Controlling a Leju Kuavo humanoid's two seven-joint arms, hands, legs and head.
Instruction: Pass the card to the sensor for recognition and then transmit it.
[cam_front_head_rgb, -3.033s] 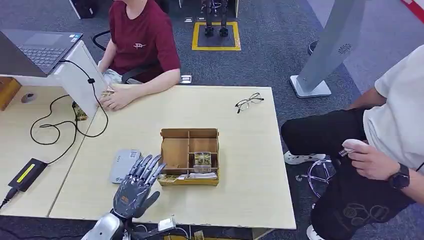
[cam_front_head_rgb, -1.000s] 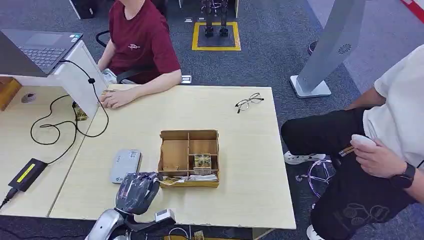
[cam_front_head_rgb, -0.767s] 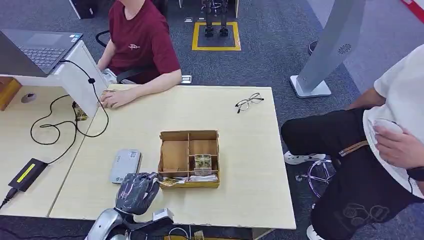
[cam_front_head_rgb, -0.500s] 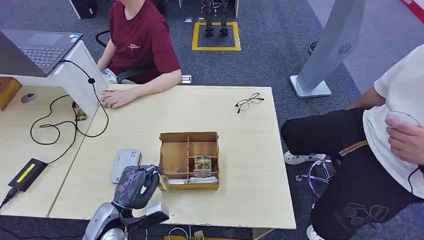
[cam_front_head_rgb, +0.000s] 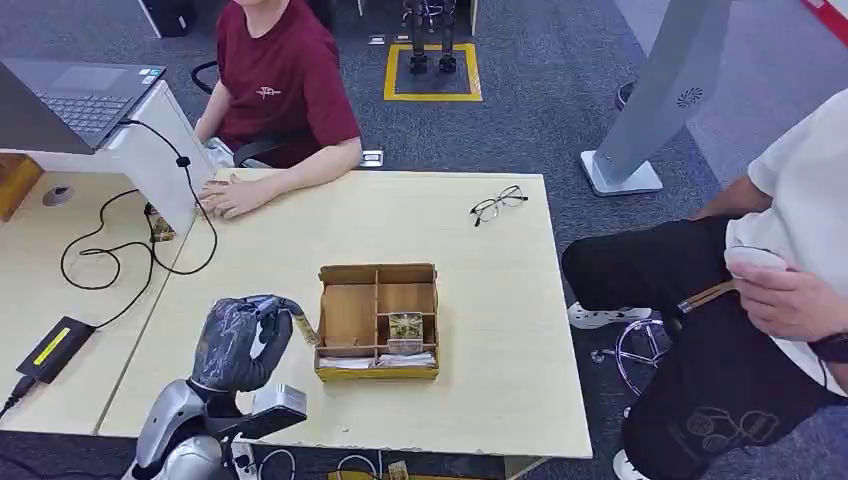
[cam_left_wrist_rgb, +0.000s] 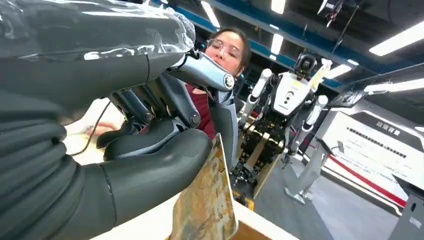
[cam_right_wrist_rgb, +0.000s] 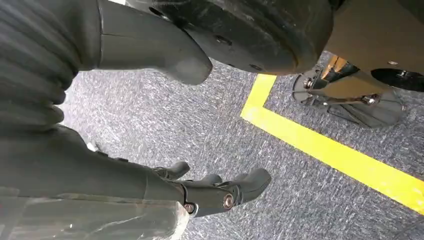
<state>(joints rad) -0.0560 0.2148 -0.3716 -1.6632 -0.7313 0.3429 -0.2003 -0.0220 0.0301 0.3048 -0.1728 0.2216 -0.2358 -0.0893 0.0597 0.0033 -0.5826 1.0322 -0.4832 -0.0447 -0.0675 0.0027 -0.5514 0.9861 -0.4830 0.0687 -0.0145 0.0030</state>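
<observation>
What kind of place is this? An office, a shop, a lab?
Most likely a robotics lab or demo hall laid out like an office. Another humanoid robot stands in the background, yellow tape marks a square on the grey carpet, and people sit at a pale desk beside a laptop.

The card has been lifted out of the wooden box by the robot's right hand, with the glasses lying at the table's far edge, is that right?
Not quite: the left hand holds the card, as the left wrist view shows. The right hand hangs over the floor. The wooden box and glasses are as you say.
</observation>
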